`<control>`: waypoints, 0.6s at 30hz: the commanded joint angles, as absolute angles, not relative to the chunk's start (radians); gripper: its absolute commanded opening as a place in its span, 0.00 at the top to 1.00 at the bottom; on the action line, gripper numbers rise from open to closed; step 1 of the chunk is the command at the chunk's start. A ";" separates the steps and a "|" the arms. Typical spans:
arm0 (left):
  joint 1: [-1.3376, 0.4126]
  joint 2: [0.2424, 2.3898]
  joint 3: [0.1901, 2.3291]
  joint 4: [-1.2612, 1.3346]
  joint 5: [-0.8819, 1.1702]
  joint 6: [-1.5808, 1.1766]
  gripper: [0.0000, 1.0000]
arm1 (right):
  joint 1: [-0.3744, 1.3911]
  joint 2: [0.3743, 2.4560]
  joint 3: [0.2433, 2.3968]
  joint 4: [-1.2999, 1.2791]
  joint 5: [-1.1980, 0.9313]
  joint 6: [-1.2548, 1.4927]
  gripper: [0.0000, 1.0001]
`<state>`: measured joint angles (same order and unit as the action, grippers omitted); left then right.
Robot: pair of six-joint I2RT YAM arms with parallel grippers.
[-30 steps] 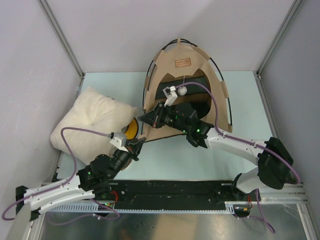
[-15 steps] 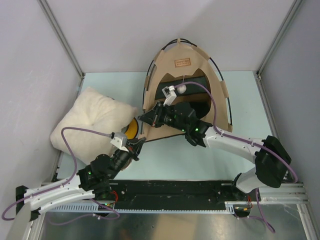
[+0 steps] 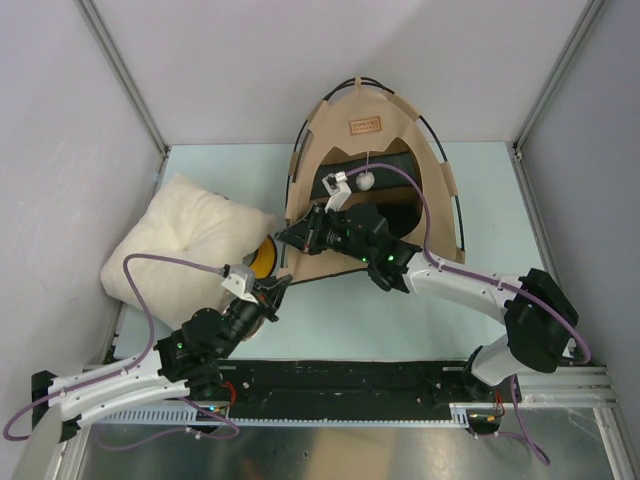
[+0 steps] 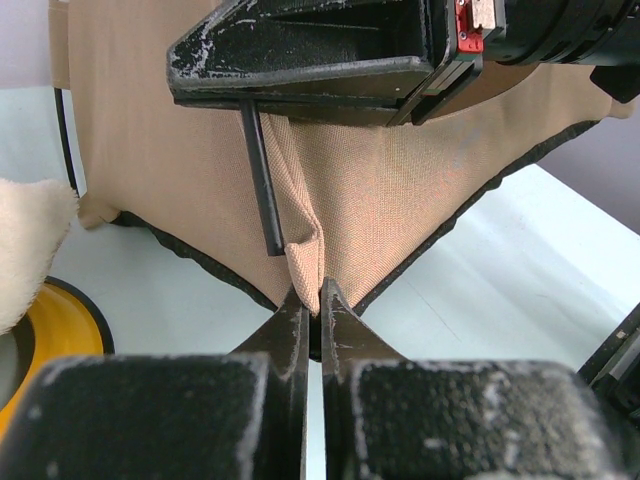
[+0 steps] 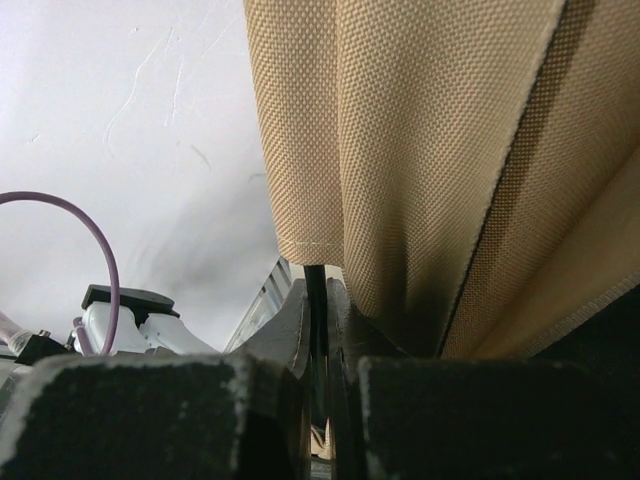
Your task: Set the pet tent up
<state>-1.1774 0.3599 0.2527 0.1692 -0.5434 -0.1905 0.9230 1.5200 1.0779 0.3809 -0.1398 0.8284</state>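
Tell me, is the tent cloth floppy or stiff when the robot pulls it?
Probably floppy: the pet tent bunches into a fold where the left gripper pinches its cloth. The thin black pole looks stiffer, running straight from the right gripper. Being only cloth on thin poles, the tent is likely light and might slide when pushed.

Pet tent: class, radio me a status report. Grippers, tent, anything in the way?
Left gripper shut on tent corner. Right gripper shut on black pole. Pillow and yellow bowl holder lie beside that corner.
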 commanded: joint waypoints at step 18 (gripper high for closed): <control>-1.197 0.337 0.235 0.017 -0.494 -0.200 1.00 | 0.799 1.436 1.136 0.456 0.012 0.826 1.00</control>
